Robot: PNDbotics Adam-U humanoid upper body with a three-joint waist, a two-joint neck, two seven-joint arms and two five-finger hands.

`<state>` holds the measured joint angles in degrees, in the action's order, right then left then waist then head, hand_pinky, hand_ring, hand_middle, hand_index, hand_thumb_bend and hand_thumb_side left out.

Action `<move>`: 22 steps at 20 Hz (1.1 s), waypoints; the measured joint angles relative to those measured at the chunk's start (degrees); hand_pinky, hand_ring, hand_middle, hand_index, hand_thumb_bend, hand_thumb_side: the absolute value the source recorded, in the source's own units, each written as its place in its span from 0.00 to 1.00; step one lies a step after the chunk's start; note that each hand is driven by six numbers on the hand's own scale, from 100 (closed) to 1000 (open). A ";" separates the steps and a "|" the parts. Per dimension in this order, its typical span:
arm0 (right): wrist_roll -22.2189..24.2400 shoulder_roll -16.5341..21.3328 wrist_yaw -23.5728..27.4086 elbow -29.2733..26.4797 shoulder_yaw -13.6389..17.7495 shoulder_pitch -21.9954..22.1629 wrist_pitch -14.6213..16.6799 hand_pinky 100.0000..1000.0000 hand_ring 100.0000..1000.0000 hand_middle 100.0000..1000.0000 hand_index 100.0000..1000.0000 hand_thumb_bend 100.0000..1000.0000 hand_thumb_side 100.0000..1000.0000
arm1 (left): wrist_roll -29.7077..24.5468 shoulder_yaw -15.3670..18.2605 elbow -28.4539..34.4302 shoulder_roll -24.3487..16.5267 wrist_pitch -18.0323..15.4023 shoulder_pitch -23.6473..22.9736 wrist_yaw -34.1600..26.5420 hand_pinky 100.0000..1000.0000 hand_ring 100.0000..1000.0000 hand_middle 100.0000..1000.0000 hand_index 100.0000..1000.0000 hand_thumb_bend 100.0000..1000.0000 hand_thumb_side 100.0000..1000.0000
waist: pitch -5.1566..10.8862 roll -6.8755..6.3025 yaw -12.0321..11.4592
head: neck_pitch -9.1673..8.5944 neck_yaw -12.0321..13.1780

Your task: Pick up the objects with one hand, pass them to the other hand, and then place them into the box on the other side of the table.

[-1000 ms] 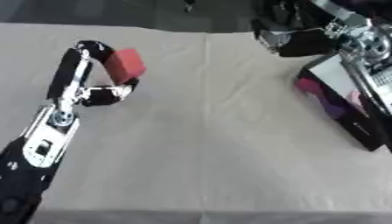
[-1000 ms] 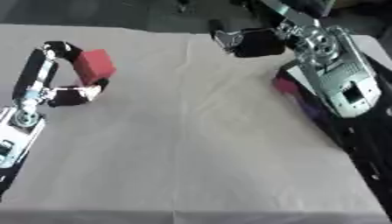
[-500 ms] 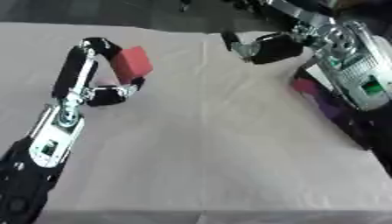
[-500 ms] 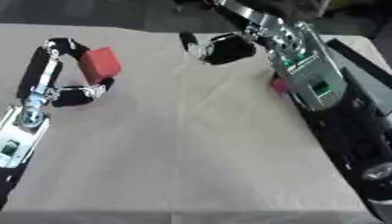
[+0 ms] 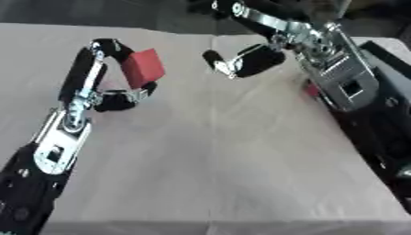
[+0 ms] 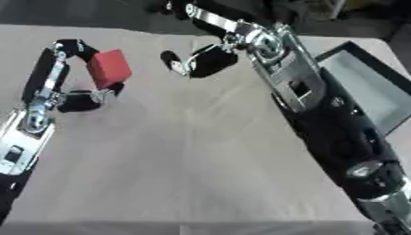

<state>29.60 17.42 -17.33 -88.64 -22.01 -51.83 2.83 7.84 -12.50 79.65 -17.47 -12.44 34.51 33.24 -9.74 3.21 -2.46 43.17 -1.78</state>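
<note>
A red block (image 5: 144, 67) is held above the cloth at the upper left, pinched between the fingers and thumb of my left hand (image 5: 112, 75). My right hand (image 5: 242, 60) hangs in mid-air a short way to the block's right, its fingers spread toward it with nothing in them. A gap of cloth separates the two hands. A dark box (image 6: 377, 94) with a grey inside lies at the table's right side, partly hidden by my right arm.
The beige tablecloth (image 5: 217, 165) covers the table, with open cloth in the middle and front. A small red and purple patch (image 5: 311, 90) shows beside my right forearm near the box. Dark floor lies beyond the far edge.
My right hand has swung left from over the box toward the red block. My left hand has lifted the block slightly and moved it right.
</note>
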 measured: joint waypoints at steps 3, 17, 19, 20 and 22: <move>1.55 -0.68 0.00 0.62 -0.40 -0.29 1.29 0.97 0.98 0.94 0.91 0.15 0.00 | -0.40 0.00 0.00 0.29 -0.40 0.17 -0.26 0.66 0.41 0.33 0.41 0.00 0.00 | 0.01 -0.02 -0.05 | 0.00 0.01; 2.21 -4.27 -4.45 2.42 -2.10 -1.18 4.97 0.95 0.97 0.92 0.90 0.24 0.00 | -2.85 0.01 0.41 2.14 -0.52 0.32 -2.61 0.65 0.39 0.31 0.41 0.00 0.00 | 0.01 -0.15 -0.39 | 0.34 0.18; 1.48 -4.75 -5.32 2.47 -2.17 -1.25 5.06 0.95 0.97 0.92 0.90 0.23 0.00 | -2.99 0.00 0.47 2.35 -0.37 0.33 -2.97 0.65 0.39 0.31 0.41 0.00 0.00 | 0.01 -0.16 -0.39 | 0.52 0.18; 1.20 -4.99 -5.73 2.50 -2.28 -1.35 5.07 0.95 0.97 0.92 0.90 0.23 0.00 | -3.04 0.00 0.59 2.38 -0.31 0.33 -3.03 0.65 0.39 0.31 0.41 0.00 0.00 | 0.01 -0.16 -0.40 | 0.53 0.18; 0.78 -5.52 -6.56 2.81 -2.46 -1.43 5.04 0.95 0.96 0.91 0.90 0.24 0.00 | -3.18 0.00 0.80 2.75 -0.18 0.44 -3.18 0.65 0.39 0.31 0.41 0.00 0.00 | 0.01 -0.16 -0.44 | 0.54 0.18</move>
<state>30.38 11.90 -23.89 -85.83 -24.47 -53.25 7.87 4.67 -12.50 80.45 -14.72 -12.62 34.95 30.06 -9.74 3.05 -2.90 43.71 -1.60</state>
